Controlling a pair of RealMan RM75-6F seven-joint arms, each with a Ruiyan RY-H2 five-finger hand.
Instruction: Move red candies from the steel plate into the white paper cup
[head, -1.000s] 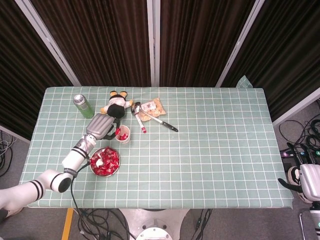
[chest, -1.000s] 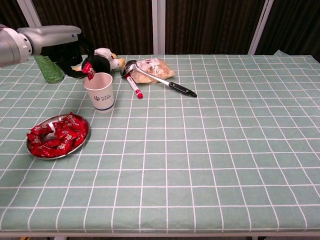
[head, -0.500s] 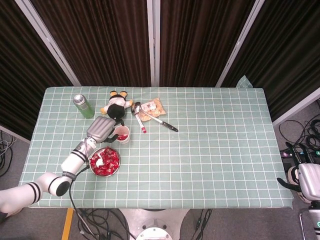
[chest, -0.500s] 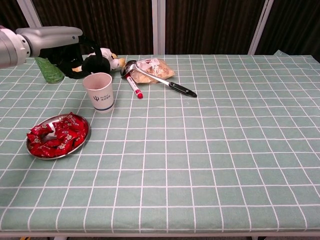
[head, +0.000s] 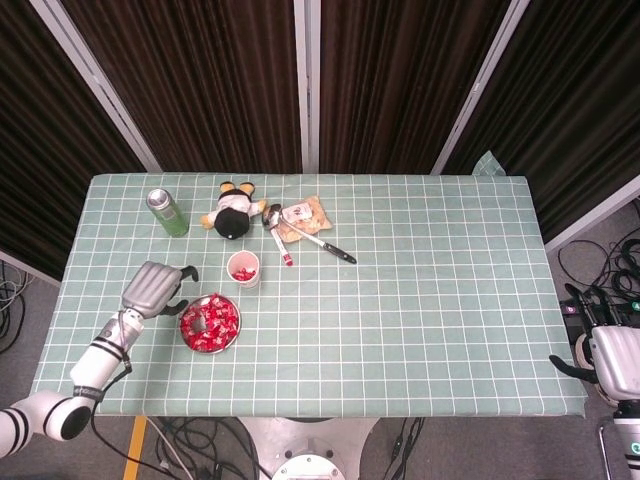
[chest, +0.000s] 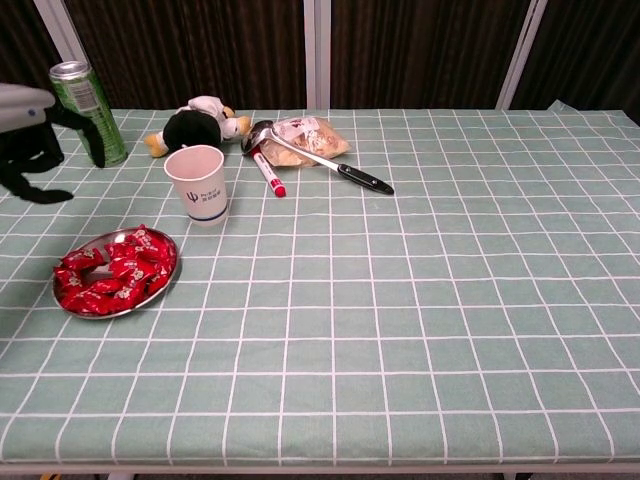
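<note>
Left hand (head: 156, 287) hovers at the lower left of the head view, fingers apart and empty, beside the steel plate (head: 184, 331) heaped with red candies (head: 212, 322). Just above and right of the plate stands the white paper cup (head: 243, 268), candies inside. Right hand (head: 612, 360) sits at the far lower right edge, off the table; it is open, not clenched.
</note>
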